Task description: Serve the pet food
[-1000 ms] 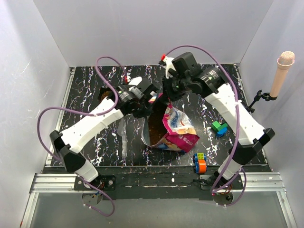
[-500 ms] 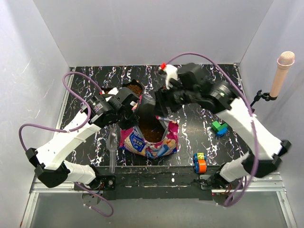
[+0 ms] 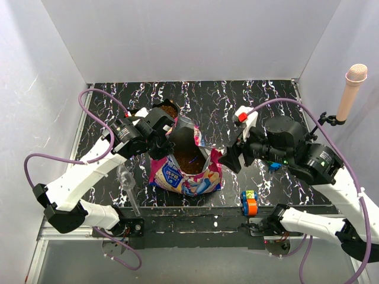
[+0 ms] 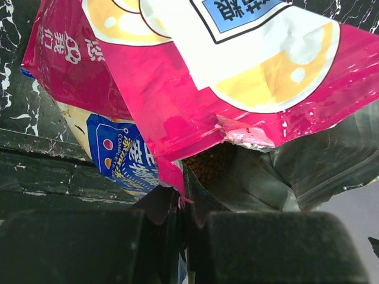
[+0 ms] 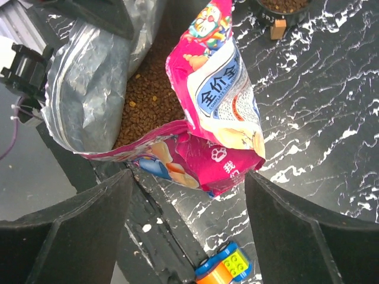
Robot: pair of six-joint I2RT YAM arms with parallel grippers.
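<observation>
Setting: black, white-veined table (image 3: pixel 266 100), closed in by plain white walls (image 3: pixel 177 35).
Stock: pet food (image 3: pixel 189 158), dark-brown pellets, most of it heaped inside the open bag (image 3: pixel 180 177).
Container: the bag is glossy magenta and blue. It stands at the middle of the table with its mouth upward.
Dish: dark bowl (image 3: pixel 169 110) just behind the bag, with a layer of pellets in it.
Tool: clear scoop (image 3: pixel 129 190), lying loose on the table near the left front, in neither gripper.
Progress: as I judge it, partly served, since food shows in the bowl. Whether the portion is complete cannot be told.
Left arm: reaches in from the left front, its wrist bent toward the bag. The left gripper (image 4: pixel 180 207) is clamped on the bag's mouth edge, propping it open.
Right arm: elbow folded out to the right. The right gripper (image 5: pixel 188 195) hangs to the right of the bag, apart from it, its fingers spread wide and holding nothing.
Sundries: toy blocks (image 3: pixel 249 203) at the front edge and a microphone (image 3: pixel 349 89) on the right wall.
</observation>
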